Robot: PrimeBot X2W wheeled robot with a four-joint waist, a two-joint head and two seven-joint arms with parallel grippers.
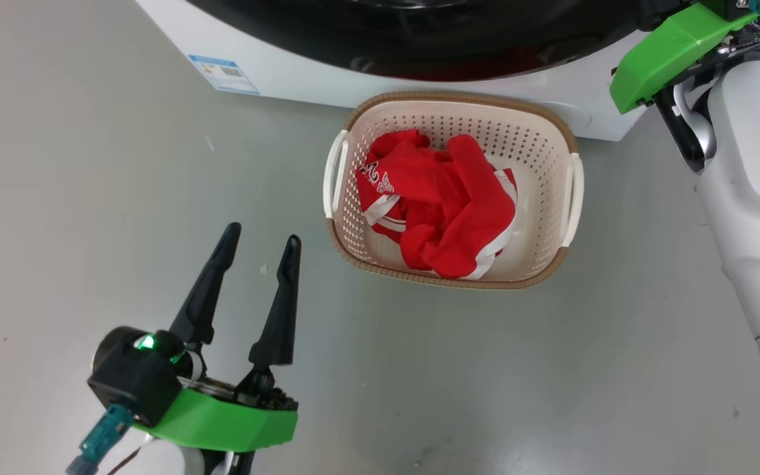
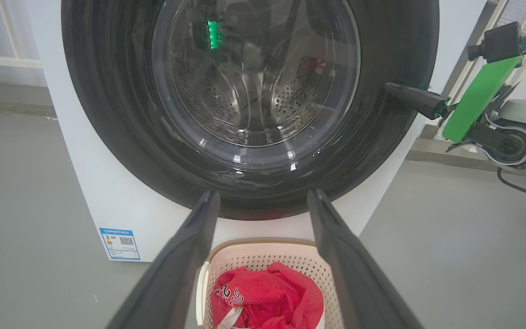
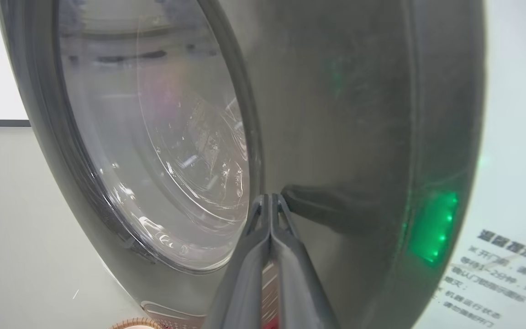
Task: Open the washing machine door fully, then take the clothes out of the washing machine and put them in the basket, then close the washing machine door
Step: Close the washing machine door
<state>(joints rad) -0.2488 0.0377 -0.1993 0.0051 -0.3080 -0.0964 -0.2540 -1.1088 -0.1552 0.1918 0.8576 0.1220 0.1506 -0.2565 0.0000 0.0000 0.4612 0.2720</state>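
- You have the left gripper [image 1: 262, 233] at the lower left of the head view, its two dark fingers spread wide and empty, hanging over the grey floor [image 1: 90, 198] just left of the basket [image 1: 538, 142]
- In the left wrist view those fingers rise from the bottom edge with the basket between them and the washing machine door [image 2: 251, 91] across the upper middle
- Your right gripper [image 3: 268, 197] is pinched tight, finger against finger, with nothing between them
- In the right wrist view its tips sit at the door's glossy black rim and meet their own reflection; whether they press on it or only graze it you cannot tell
- In the left wrist view that gripper reaches in from the right edge, its tip at the right side of the rim
- The door lies flat against the front of the white washing machine [image 2: 107, 196] and looks closed, with the steel drum [image 2: 219, 103] showing through the glass
- The clothes [image 1: 439, 204], red with white stripes, lie bunched inside the basket in the middle of the head view
- The basket stands on the floor just below the door, close to the machine's white front
- A blue label [image 1: 223, 72] sits on the machine's front at the upper left of the head view
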